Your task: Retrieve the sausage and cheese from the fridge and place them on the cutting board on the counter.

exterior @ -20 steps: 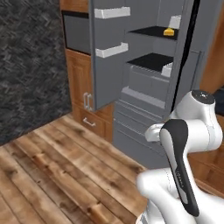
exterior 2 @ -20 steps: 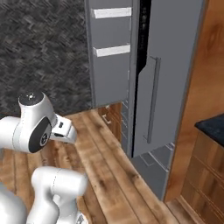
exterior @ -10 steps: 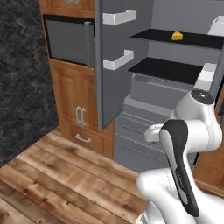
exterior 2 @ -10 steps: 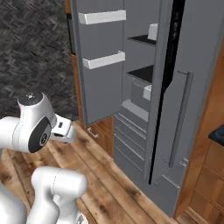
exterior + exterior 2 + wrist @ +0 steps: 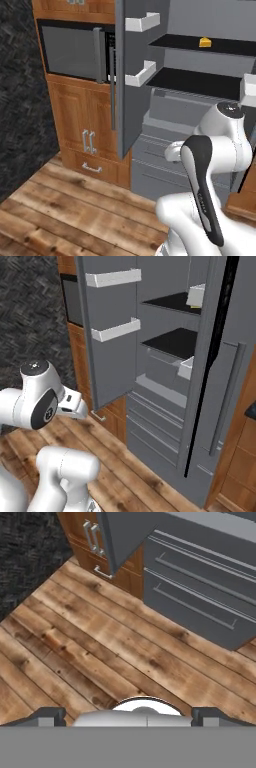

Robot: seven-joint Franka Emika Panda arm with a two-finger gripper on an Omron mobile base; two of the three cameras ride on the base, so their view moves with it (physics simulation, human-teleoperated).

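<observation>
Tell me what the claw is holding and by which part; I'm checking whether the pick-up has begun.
Nothing is held. The claw is open and empty, pointing down at the wooden floor before the fridge. The cheese sits on an upper shelf.

Count at the fridge, w/ doors open

We see one fridge (image 5: 200, 100), one cheese (image 5: 205, 42), two black shelves (image 5: 200, 82), four white door bins (image 5: 140, 50), two lower drawers (image 5: 200, 587) well away from the fingertips (image 5: 50, 716), one microwave (image 5: 75, 52), two silver cabinet handles (image 5: 89, 142).
</observation>
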